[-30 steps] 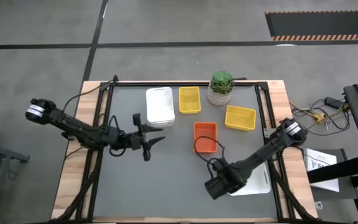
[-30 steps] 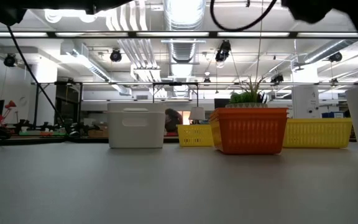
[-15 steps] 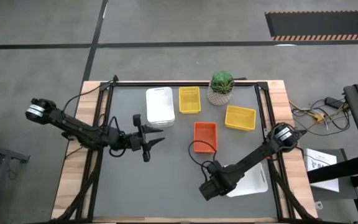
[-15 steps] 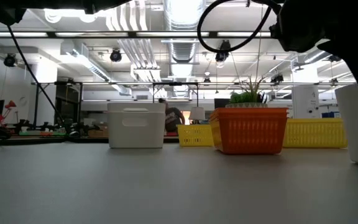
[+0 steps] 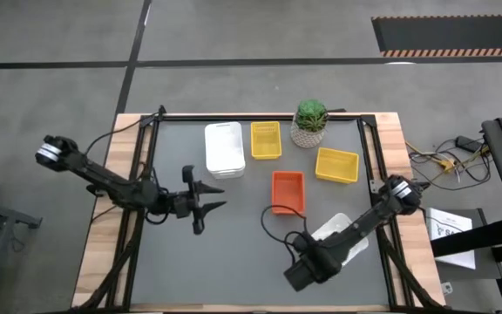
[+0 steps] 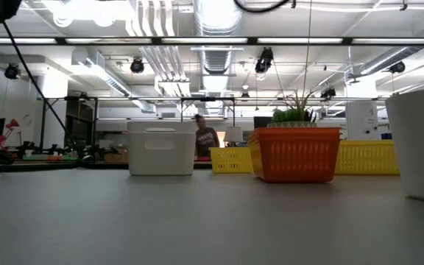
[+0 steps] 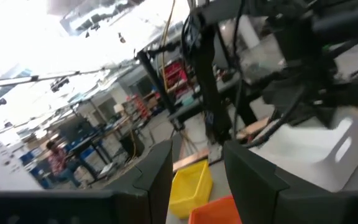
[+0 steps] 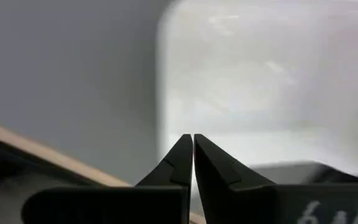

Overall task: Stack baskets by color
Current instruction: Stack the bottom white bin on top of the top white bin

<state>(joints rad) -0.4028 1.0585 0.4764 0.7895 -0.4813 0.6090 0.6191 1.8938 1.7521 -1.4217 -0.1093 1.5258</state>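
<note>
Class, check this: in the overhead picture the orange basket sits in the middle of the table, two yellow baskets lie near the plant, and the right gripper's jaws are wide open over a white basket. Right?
Not quite. The right gripper has its jaws shut, as the right wrist view shows, at the white basket. The orange basket, the two yellow baskets and the plant are as stated.

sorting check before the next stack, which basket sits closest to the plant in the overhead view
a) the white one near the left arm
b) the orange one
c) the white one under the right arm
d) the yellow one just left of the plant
d: in the high view a yellow basket sits right beside the plant, nearer than the orange basket or either white one.
</note>
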